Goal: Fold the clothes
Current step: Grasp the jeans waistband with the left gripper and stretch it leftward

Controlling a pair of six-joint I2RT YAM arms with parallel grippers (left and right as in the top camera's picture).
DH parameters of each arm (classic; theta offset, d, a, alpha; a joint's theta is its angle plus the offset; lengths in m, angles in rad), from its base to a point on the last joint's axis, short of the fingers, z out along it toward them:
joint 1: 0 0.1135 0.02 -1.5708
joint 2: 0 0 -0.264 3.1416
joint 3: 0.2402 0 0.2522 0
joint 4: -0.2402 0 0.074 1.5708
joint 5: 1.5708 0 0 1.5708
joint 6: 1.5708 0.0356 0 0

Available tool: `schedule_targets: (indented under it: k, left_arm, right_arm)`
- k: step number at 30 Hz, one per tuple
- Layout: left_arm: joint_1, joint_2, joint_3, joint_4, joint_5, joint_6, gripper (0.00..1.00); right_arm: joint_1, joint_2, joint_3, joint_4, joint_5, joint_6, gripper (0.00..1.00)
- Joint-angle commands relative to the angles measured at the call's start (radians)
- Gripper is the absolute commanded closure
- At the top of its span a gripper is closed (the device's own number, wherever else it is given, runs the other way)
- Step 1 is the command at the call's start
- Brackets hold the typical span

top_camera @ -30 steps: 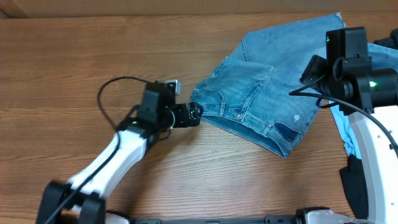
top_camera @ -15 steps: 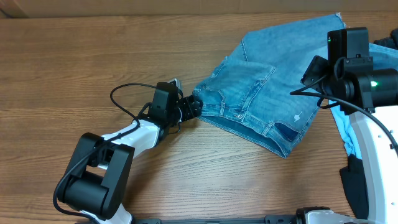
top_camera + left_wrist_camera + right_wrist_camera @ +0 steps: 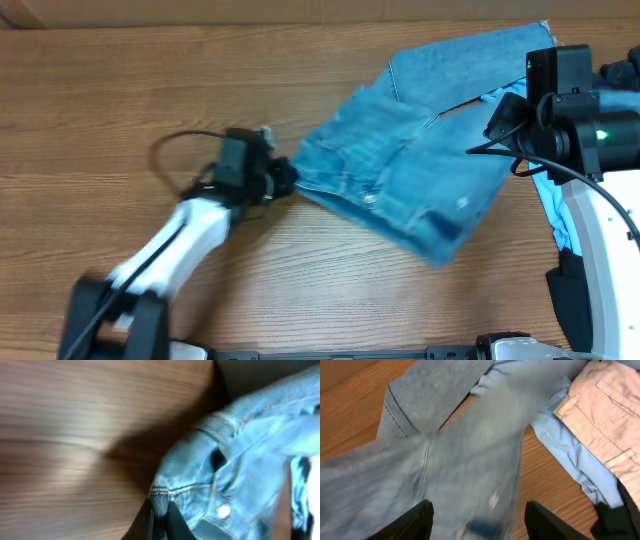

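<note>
The light-wash denim jeans (image 3: 420, 170) lie bunched on the right half of the wooden table, and they look blurred with motion. My left gripper (image 3: 285, 180) is shut on the left corner of their waistband. In the left wrist view the two black fingertips (image 3: 145, 522) pinch a stitched fold of the jeans (image 3: 240, 460), with a metal button (image 3: 222, 510) just beside them. My right gripper (image 3: 505, 115) hovers over the jeans' right side. Its jaws (image 3: 480, 522) stand wide open above the jeans (image 3: 460, 460) and hold nothing.
A sky-blue T-shirt (image 3: 570, 455) lies partly under the jeans at the right, with beige trousers (image 3: 605, 415) on top of it. A black item (image 3: 620, 520) sits at the table's right edge. Bare wood (image 3: 150, 90) fills the left half of the table.
My left gripper closed on the waistband corner and pulled back to the left, dragging the jeans with it. The right arm stayed still.
</note>
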Motion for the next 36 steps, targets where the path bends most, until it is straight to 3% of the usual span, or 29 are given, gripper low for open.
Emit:
schedule_targets:
  k: [1,6,8,9,12,15,17,22,32,36]
  left_arm:
    - [0.249,-0.215,0.068,-0.138,-0.01,0.153,0.96]
    - [0.602,-0.292,0.192,-0.196,-0.006,0.226,0.96]
    - [0.703,-0.266,0.247,-0.176,0.019,0.227,0.29]
    - [0.728,-0.253,0.261,-0.168,0.033,0.227,0.0]
    - [0.761,-0.197,0.285,-0.196,0.159,0.225,0.0]
    - [0.751,-0.156,0.285,-0.34,0.226,0.23,0.0]
    - [0.73,-0.114,0.281,-0.528,0.163,0.278,0.0]
    - [0.698,-0.01,0.281,-0.735,-0.111,0.288,0.0]
    - [0.697,0.134,0.281,-0.772,-0.189,0.288,0.0]
    - [0.694,0.174,0.28,-0.734,-0.238,0.28,0.07]
  right_arm:
    - [-0.002,-0.006,0.023,0.004,0.01,-0.01,0.37]
    - [-0.002,-0.006,0.023,0.006,0.01,-0.01,0.37]
    - [-0.002,-0.006,0.023,0.006,0.01,-0.009,0.37]
    - [-0.002,-0.006,0.023,0.004,0.01,-0.009,0.37]
    - [-0.002,-0.006,0.023,-0.007,0.01,-0.009,0.37]
    - [-0.002,-0.006,0.023,-0.015,0.01,-0.01,0.37]
    - [-0.002,-0.006,0.023,-0.016,0.01,-0.01,0.37]
    - [-0.002,-0.006,0.023,-0.016,0.01,-0.01,0.33]
    - [-0.002,-0.005,0.017,-0.016,0.01,-0.01,0.32]
    - [-0.002,0.0,0.018,-0.019,0.01,-0.01,0.32]
